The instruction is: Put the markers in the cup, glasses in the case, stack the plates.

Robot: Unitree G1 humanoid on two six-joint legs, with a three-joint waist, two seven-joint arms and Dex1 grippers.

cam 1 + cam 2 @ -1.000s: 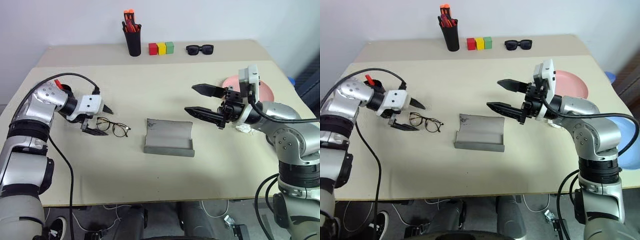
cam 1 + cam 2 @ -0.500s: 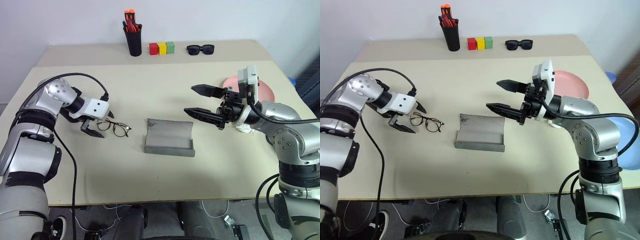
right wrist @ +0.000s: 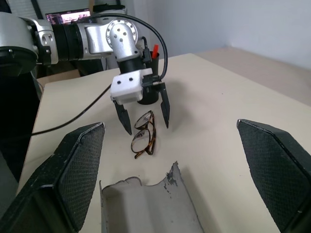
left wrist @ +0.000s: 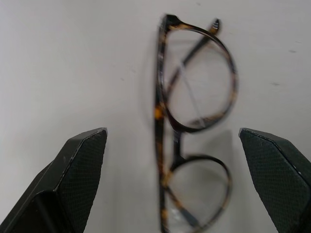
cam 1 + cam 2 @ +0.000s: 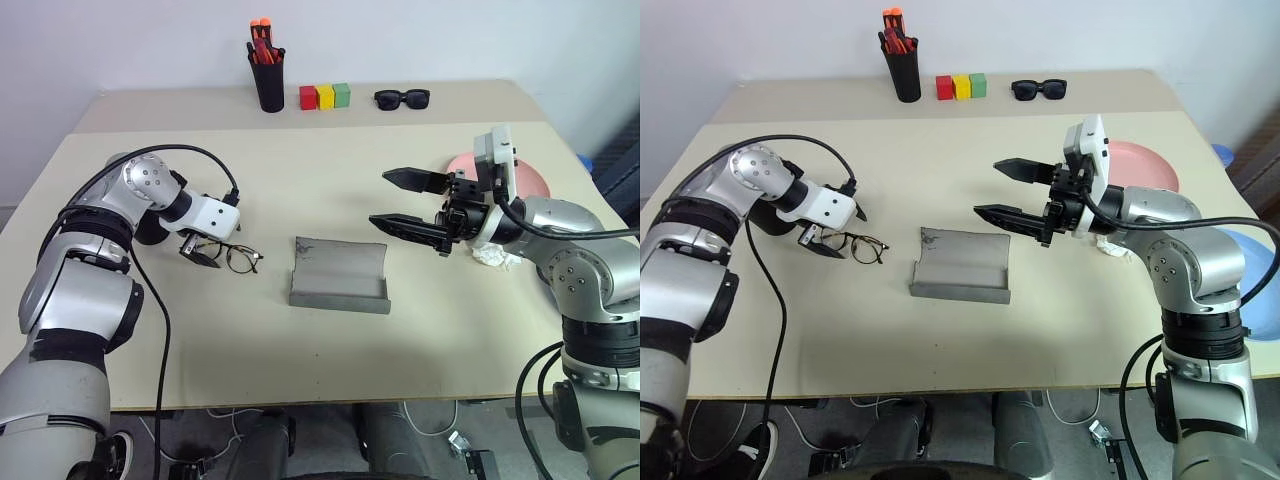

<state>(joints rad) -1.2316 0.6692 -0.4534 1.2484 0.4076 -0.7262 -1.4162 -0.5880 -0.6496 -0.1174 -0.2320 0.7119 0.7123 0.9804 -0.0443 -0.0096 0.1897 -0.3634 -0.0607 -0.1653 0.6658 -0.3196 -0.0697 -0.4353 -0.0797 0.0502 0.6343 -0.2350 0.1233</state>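
The thin tortoiseshell round-lensed glasses lie left of centre, beside the open grey felt case. Your left gripper straddles them, jaws wide. Grip the bridge (light, fragile, likely slippery). Right gripper: wide, empty.

We see the glasses lying on the table to the left of the open case, with the cup further left. At the table's far edge, the pen holder, three blocks and sunglasses run left to right. On the right lie two plates, one nearer the front edge.
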